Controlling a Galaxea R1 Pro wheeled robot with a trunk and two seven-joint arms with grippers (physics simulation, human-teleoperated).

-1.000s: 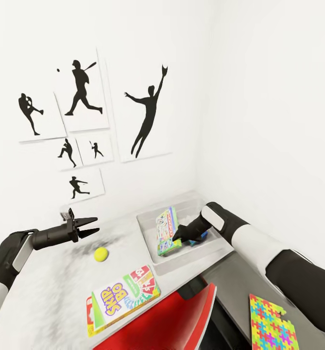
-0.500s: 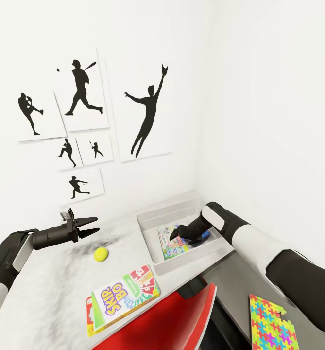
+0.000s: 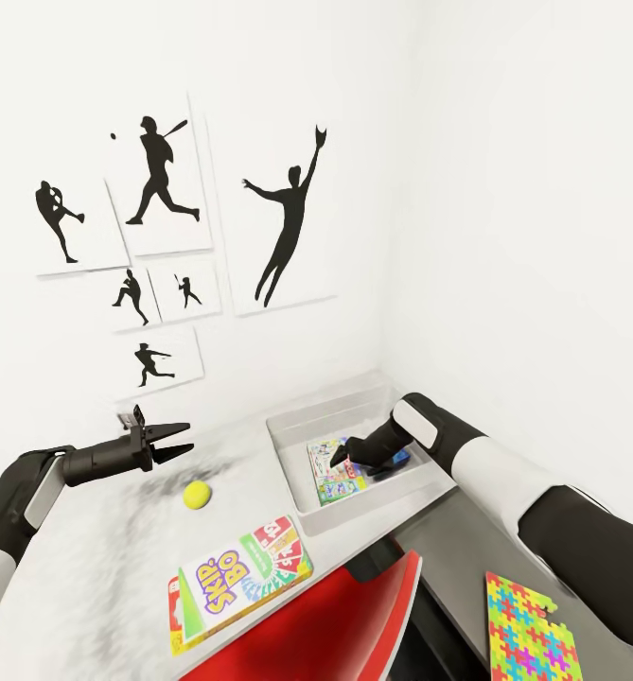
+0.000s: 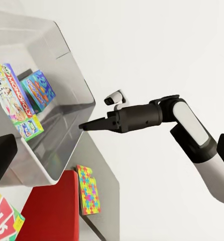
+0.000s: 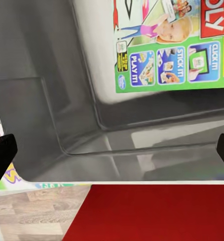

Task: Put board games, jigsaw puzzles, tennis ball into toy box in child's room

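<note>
While our right gripper (image 3: 342, 456) hangs spread and empty over the toy box (image 3: 297, 424) at two o'clock, the green-edged board game (image 3: 333, 470) lies flat inside, so that deposit looks done. Nearest us, the SKIP BO game (image 3: 243, 570) waits; beyond it the tennis ball (image 3: 197, 494), which our open, empty left gripper (image 3: 179, 441) should descend on next.

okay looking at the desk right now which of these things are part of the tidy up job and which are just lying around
Part of the job:
toy box
green-edged board game, lying in the box
blue board game, also in the box
SKIP BO board game on the table
tennis ball
jigsaw puzzle

Just lying about:
red chair
wall pictures
</note>
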